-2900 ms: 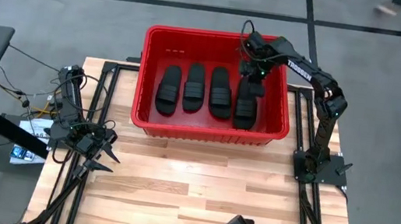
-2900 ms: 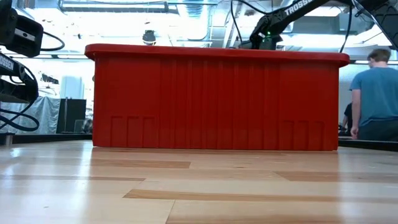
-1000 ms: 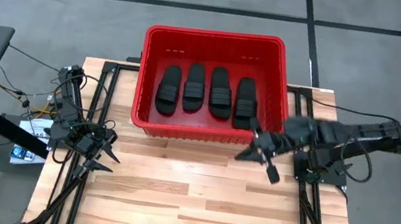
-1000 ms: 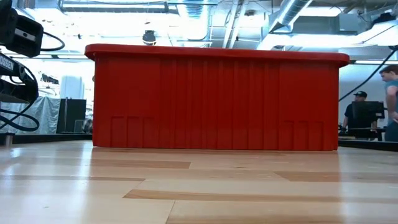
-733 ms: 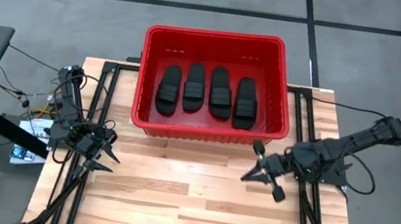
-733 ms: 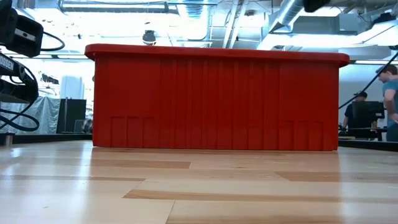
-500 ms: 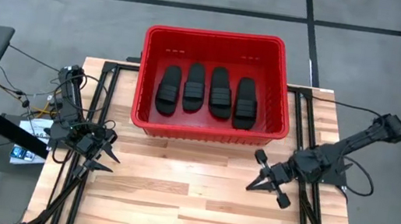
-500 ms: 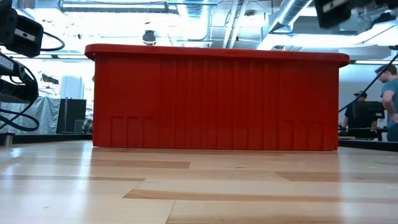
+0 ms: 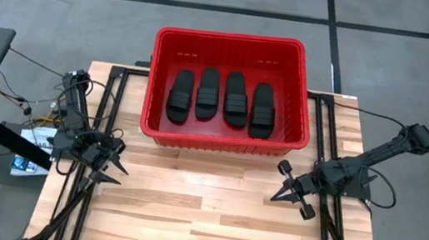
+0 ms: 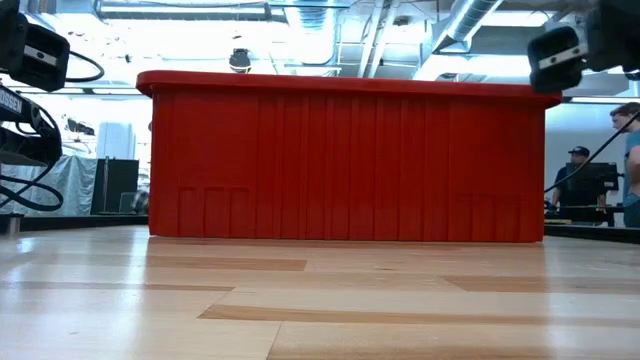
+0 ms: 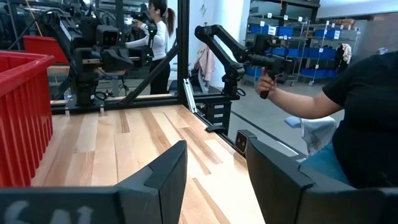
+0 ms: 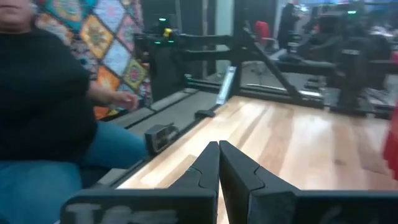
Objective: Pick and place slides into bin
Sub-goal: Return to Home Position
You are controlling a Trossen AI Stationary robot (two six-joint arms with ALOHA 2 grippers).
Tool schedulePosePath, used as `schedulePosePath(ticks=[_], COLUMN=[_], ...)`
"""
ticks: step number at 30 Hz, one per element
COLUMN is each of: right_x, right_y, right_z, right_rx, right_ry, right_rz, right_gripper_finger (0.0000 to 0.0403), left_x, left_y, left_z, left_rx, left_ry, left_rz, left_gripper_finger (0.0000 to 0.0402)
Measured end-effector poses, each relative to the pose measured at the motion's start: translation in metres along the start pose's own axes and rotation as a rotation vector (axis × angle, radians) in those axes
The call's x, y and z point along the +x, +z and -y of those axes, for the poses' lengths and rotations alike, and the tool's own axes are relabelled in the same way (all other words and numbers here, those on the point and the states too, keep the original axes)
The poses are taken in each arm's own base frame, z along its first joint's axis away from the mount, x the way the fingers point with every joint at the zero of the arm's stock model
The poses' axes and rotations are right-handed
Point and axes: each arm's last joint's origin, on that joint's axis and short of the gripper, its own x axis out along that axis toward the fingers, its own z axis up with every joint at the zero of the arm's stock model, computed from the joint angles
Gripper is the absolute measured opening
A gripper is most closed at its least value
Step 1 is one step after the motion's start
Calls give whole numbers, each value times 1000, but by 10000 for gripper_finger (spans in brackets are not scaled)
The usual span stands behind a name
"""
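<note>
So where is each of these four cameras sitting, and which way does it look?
High view: above the table, straight down on the bin holding the slides; left gripper and right gripper at the sides.
Low view: table-top height, level at the bin's wall; left arm and right arm in upper corners.
Left wrist view: on that wrist, across the table past its open fingers.
Right wrist view: likewise, past its shut fingers.
Shared: high and low views both show the bin.
</note>
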Motion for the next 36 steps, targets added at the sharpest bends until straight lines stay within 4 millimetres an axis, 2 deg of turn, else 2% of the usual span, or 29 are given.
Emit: schedulePosePath(ticks=[7, 12, 21, 31, 36], right_x=[-8, -8, -9, -8, -7], right_y=[-21, -22, -36, -44, -47], right_z=[-8, -12, -15, -15, -15], right_rx=[-2, -8, 3, 29, 30], right_ry=[63, 95, 114, 105, 105], right_rz=[0, -10, -159, -232, -254], right_gripper_finger=[1, 1, 1, 1, 1], left_x=[0, 0, 0, 0, 0], left_y=[0, 0, 0, 0, 0], left_z=[0, 0, 0, 0, 0], left_rx=[-8, -8, -9, -8, 71], left_ry=[0, 0, 0, 0, 5], left_rz=[0, 0, 0, 0, 0], left_gripper_finger=[156, 156, 156, 156, 156])
